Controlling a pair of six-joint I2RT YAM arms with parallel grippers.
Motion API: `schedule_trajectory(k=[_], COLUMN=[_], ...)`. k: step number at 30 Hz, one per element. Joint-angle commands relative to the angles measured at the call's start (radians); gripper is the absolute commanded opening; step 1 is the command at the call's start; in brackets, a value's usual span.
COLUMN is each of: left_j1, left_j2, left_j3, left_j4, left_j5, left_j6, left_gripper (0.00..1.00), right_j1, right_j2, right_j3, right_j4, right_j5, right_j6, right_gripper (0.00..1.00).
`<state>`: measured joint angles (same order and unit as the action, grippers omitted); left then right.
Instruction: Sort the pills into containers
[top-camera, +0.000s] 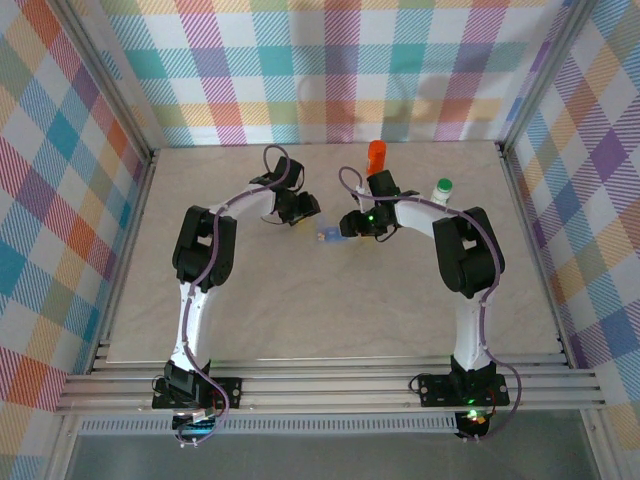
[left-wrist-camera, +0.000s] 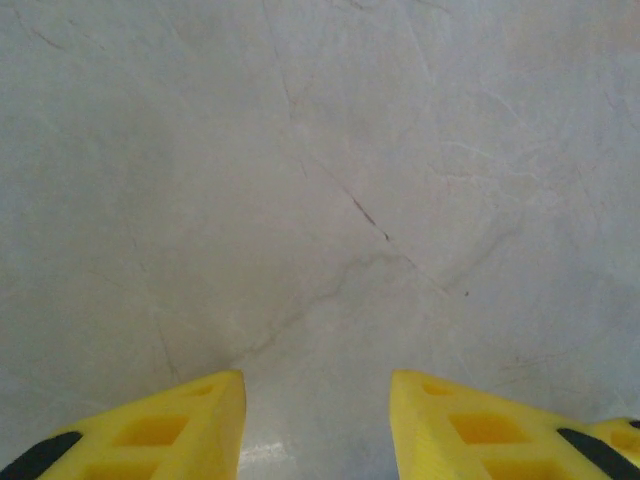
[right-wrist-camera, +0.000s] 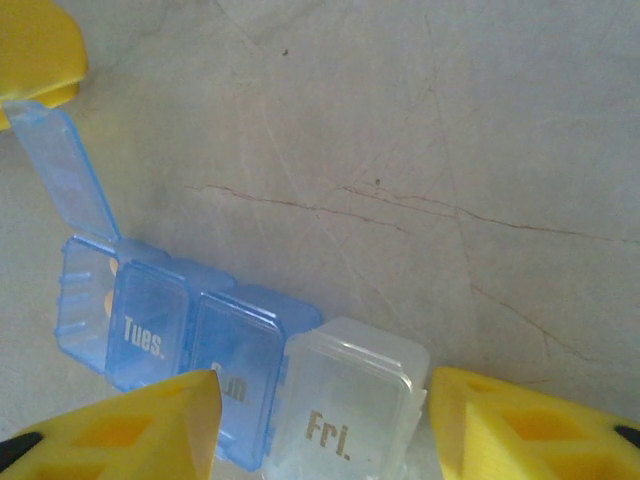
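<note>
1. Where things are: a flat blue pill box (top-camera: 325, 237) lies on the table (top-camera: 300, 310), about mid-width and toward the far side, between the two grippers. An orange bottle (top-camera: 377, 155) stands at the far edge. A green-capped bottle (top-camera: 441, 190) stands to its right, a little nearer.
2. The left gripper (top-camera: 303, 212) hangs just left of the box. In its wrist view, the left gripper (left-wrist-camera: 315, 400) has its fingers spread with nothing between them, and bare table lies beyond.
3. The right gripper (top-camera: 350, 224) sits at the box's right end. In its wrist view, the right gripper (right-wrist-camera: 322, 378) has its fingers apart astride the end marked "Fri.". I cannot tell whether they pinch the box or merely straddle it.
4. Risk: one lid (right-wrist-camera: 65, 165) stands raised at the box's far end, with a yellow fingertip (right-wrist-camera: 35, 45) just above it, likely the left gripper's. A careless push there could snap the lid shut or slide the light box.
5. Risk: if the right gripper is not truly holding the box, any nudge may skid or tip it and spill what is inside.
6. The overhead view gives the layout of the bottles and both arms.
7. The right wrist view adds the day labels, a clear compartment (right-wrist-camera: 350, 400) among the blue ones, and an orange speck (right-wrist-camera: 108, 297) under the raised lid. It may be a pill, but it is too small to be sure.
</note>
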<state>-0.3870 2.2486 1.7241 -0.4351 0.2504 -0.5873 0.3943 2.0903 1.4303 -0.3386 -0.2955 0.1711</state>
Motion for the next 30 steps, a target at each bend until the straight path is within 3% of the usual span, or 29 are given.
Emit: schedule_trajectory(k=[1,10,30], left_j1=[0.007,0.007,-0.036], left_j2=[-0.055,-0.148,-0.215], left_j3=[-0.053,-0.164,-0.244], left_j4=[0.014,0.086,0.174], left_j5=[0.071,0.126,0.207], left_j6=[-0.003,-0.023,-0.033], left_gripper=[0.42,0.41,0.34], right_j1=[0.006,0.005,0.007], right_j2=[0.028,0.046,0.070], right_j3=[0.021,0.029,0.025], right_j4=[-0.031,-0.039,-0.043], right_j5=[0.028,0.042,0.051], right_j6=[0.000,0.027,0.041], right_gripper=[0.56,0.56,0.56])
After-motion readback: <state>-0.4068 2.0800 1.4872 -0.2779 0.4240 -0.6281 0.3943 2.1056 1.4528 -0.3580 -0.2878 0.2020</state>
